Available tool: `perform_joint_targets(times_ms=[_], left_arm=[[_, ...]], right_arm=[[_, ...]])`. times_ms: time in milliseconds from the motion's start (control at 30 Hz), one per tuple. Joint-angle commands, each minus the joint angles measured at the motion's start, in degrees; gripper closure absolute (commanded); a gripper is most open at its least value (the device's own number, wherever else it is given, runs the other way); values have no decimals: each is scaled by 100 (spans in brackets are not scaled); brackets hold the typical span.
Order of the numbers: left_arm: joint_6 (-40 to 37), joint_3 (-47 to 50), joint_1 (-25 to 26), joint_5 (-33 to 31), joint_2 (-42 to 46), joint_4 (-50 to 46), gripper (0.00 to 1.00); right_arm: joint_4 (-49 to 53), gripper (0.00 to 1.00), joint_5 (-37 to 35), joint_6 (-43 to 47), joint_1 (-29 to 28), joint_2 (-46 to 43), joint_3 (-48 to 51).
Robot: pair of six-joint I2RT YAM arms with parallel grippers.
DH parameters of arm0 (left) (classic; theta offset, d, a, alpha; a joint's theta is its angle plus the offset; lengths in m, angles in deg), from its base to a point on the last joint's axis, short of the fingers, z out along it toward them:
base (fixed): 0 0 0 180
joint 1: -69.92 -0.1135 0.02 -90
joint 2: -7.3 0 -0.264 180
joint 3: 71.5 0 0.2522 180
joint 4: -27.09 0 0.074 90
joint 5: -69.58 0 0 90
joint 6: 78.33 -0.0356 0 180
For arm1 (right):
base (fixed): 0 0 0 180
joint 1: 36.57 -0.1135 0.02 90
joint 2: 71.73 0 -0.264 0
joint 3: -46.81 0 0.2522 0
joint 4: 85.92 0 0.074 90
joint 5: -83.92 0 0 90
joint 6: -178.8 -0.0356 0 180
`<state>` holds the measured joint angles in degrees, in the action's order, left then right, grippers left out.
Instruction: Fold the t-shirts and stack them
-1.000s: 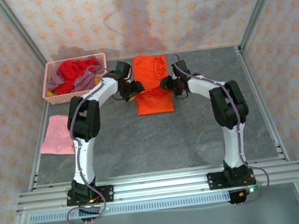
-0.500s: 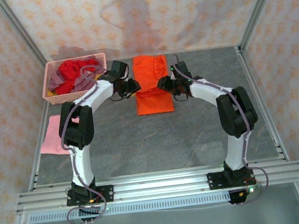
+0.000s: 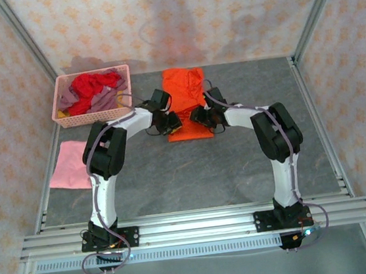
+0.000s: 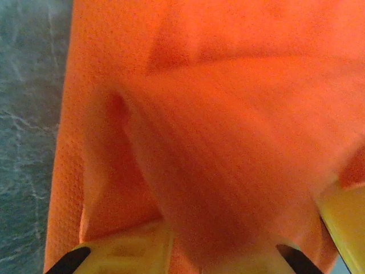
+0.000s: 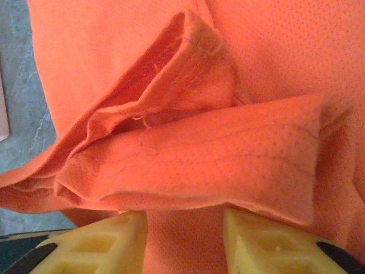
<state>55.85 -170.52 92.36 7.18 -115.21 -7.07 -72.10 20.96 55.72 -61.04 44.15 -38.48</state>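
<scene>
On the desk (image 3: 239, 163), far middle, the left claw (image 3: 172, 124) clenches the orange t-shirt (image 3: 185, 97) by its near edge. Whether the right claw (image 3: 198, 116) grips its fold, I cannot tell. A one-sided hold could skew the crease.

Two shirts lie on the table (image 3: 194, 175): one orange shirt (image 3: 184, 87) and one pink shirt (image 3: 69, 164). One basket (image 3: 91, 73) holds three colours: red cloth (image 3: 91, 84), mauve cloth (image 3: 103, 101) and yellow cloth (image 3: 63, 113). There are two arms, the left arm (image 3: 102, 153) and the right arm (image 3: 276, 133).

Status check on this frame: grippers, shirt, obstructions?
Left gripper shut on orange t-shirt, left edge. Right gripper astride its right edge fold, grip unclear. Shirt partly folded. Pink t-shirt and basket sit off left, apart.
</scene>
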Motion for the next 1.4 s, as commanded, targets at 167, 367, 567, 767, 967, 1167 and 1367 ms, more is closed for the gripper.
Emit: perform_joint_targets(times_ms=[167, 367, 567, 767, 967, 1167, 1367], left_arm=[[318, 1599, 284, -343, 1125, 452, 80], [725, 2914, 667, -495, 2072, 812, 80], [1013, 3720, 920, -682, 2667, 954, 80], [881, 3601, 918, -841, 2647, 805, 80], [935, 3721, 918, -803, 2556, 911, 80], [844, 3766, 917, -865, 2564, 859, 81], [859, 3794, 916, -833, 2514, 944, 81]], right_arm=[[-96, 59, -135, -268, -242, -1099, 1522], [-142, 59, -397, -607, -627, -2089, 2629], [53, 59, -676, -914, -1176, -2893, 3044], [151, 58, -864, -840, -1420, -3103, 2749], [-588, 60, -625, -1212, -1720, -2457, 2443], [-756, 61, -673, -1215, -1717, -1778, 2040], [-523, 60, -610, -854, -1353, -1240, 1574]])
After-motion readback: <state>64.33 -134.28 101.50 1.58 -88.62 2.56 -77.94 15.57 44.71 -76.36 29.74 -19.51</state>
